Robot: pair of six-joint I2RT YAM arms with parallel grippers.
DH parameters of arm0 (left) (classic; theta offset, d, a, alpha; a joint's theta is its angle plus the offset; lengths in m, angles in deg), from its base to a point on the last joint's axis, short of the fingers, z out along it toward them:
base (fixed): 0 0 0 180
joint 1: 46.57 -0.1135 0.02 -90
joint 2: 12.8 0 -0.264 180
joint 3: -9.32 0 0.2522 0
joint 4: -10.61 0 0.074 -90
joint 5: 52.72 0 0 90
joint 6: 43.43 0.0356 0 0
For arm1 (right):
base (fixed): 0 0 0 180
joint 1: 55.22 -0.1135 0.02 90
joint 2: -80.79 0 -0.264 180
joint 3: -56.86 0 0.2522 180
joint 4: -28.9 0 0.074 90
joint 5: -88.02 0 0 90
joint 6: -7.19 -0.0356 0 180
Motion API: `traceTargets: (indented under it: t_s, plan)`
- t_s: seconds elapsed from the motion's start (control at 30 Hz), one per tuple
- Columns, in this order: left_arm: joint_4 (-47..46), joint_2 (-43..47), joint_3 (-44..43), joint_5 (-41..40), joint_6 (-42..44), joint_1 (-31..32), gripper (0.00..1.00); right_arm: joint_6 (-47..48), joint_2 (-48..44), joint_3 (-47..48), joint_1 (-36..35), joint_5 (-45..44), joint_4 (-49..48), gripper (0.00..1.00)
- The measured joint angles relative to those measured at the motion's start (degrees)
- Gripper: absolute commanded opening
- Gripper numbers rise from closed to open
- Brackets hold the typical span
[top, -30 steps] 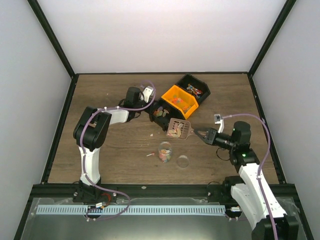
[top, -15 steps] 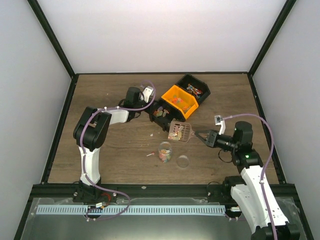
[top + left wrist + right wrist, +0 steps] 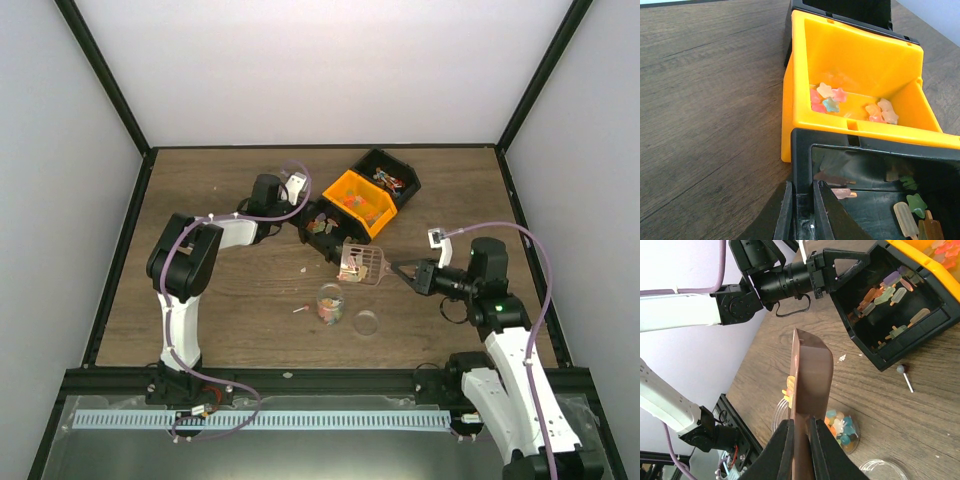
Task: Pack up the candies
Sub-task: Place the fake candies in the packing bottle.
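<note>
The left arm (image 3: 182,262) rises from its near-left base and stretches far and right, the left gripper (image 3: 802,195) pinched on the black bin's (image 3: 805,145) wall. The right arm (image 3: 505,325) bends leftward, the right gripper (image 3: 800,427) clamped on the scoop's (image 3: 812,375) handle.

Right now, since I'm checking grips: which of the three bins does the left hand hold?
The near black bin, beside the orange bin: the left hand pinches its wall. The far black bin is untouched.
</note>
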Motion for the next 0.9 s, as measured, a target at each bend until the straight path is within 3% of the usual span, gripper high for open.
traceTargets:
  t_s: [0.9]
  plan:
    - [0.0, 0.0, 0.0, 0.0, 0.0, 0.0, 0.04, 3.6, 1.6, 3.1, -6.4, -5.1, 4.9, 0.01]
